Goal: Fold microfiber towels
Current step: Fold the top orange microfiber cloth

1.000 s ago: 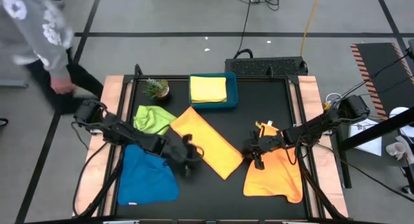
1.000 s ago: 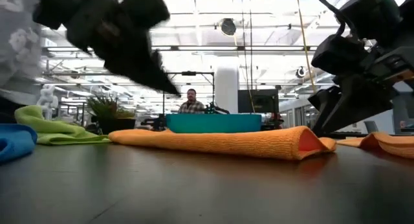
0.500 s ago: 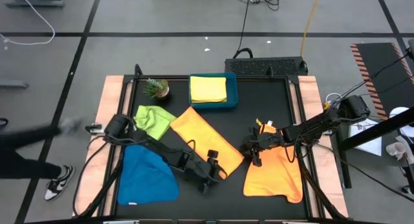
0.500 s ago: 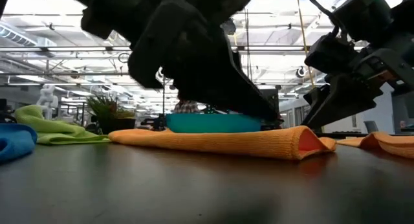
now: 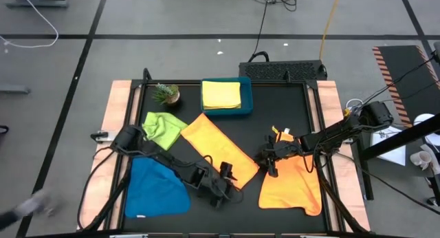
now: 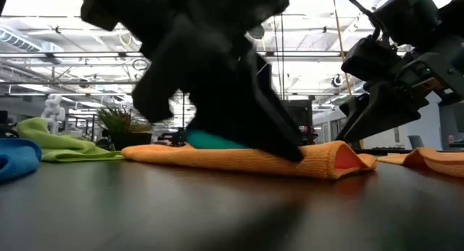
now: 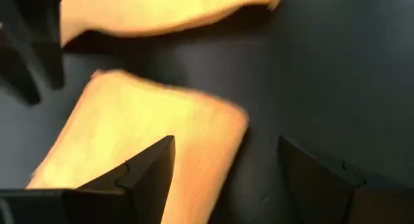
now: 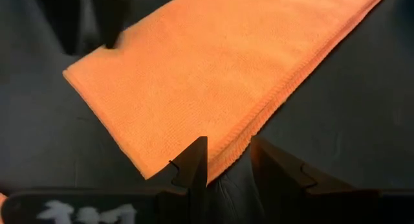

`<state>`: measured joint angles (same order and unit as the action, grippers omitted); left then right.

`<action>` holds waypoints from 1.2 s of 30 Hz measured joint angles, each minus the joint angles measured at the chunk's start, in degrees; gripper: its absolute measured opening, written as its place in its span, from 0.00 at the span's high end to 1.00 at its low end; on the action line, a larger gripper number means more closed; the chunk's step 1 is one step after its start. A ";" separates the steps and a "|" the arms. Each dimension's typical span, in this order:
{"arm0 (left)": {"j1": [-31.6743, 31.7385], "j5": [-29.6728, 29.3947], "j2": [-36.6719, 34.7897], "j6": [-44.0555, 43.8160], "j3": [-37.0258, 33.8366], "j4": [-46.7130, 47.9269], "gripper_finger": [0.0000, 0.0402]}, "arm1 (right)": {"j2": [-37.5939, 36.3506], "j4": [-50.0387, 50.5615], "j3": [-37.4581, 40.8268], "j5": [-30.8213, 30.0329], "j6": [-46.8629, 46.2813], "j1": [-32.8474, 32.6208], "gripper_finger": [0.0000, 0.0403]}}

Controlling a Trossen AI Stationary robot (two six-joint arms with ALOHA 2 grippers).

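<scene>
Both claws flank folded orange towel [image 5: 218,150]

Black surface [image 5: 275,114] with cloths, a tray and a plant

A folded orange towel [image 5: 218,150] lies in the middle, a crumpled orange towel [image 5: 292,186] to its right, a blue towel [image 5: 155,186] and lime green towel [image 5: 163,126] on the left; at the back stand a teal tray [image 5: 247,100] holding a yellow towel [image 5: 221,94], and a small potted plant [image 5: 166,93].

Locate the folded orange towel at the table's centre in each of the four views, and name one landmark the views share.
High: folded orange towel, diagonal at table centre.
Low: long strip across the middle.
Left wrist: its corner ahead of the fingers.
Right wrist: fills the upper picture.
Shared landmark: left gripper at the towel's near corner.
</scene>
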<state>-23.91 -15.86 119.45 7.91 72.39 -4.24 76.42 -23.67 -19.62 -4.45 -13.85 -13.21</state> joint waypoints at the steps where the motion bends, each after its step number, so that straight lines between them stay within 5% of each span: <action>1: -0.29 -1.47 0.08 0.99 -0.13 0.47 0.34 | 0.00 -0.12 0.00 0.00 0.00 0.00 0.73; 20: -2.44 -3.74 2.44 6.02 0.14 -1.46 0.50 | -0.02 -1.80 0.00 -0.24 0.00 0.00 0.73; 36: -0.97 -6.87 4.43 11.49 0.24 -3.02 0.52 | -0.02 -1.73 0.00 -0.25 0.00 0.00 0.73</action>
<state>-24.88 -22.73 123.87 19.40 72.63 -7.27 76.40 -25.40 -19.62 -4.70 -13.85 -13.21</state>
